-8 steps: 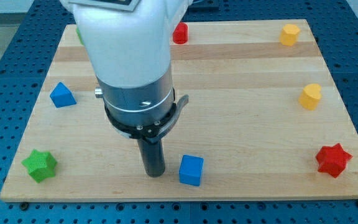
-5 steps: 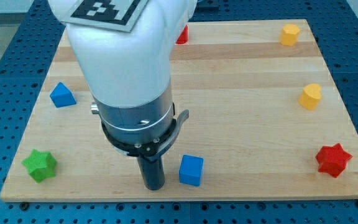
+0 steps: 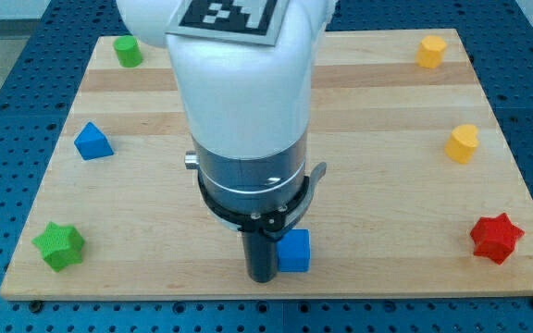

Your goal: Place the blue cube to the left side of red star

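Observation:
The blue cube (image 3: 295, 251) sits near the board's bottom edge, a little right of centre. My tip (image 3: 262, 276) is at the cube's left side and touches it or nearly does. The red star (image 3: 496, 237) lies at the bottom right of the board, far to the right of the cube. The arm's white and grey body covers the middle of the board above the tip.
A blue triangular block (image 3: 92, 141) lies at the left. A green star (image 3: 59, 245) is at the bottom left. A green block (image 3: 128, 51) is at the top left. Two yellow blocks (image 3: 430, 51) (image 3: 463, 143) lie at the right. The wooden board (image 3: 396, 194) ends just below my tip.
My tip has moved right and slightly down, reaching the blue cube's left side. The cube has shifted a little to the right. The green block at top left has come into view.

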Controlling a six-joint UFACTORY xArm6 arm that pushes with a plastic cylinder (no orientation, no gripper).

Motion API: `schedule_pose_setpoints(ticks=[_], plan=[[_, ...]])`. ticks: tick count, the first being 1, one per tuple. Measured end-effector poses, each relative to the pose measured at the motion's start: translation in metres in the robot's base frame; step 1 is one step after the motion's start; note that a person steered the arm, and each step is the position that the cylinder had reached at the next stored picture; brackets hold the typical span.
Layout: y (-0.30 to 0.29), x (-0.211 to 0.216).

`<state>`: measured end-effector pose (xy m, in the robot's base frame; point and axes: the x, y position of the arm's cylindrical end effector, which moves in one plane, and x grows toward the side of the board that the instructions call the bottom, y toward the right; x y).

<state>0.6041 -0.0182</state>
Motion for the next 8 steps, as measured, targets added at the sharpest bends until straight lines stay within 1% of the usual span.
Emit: schedule_pose_setpoints(ticks=[2, 3, 5, 6, 8], plan=[[0.010, 0.000], [0.010, -0.008], [0.010, -0.040], [0.018, -0.044], [0.019, -0.015]])
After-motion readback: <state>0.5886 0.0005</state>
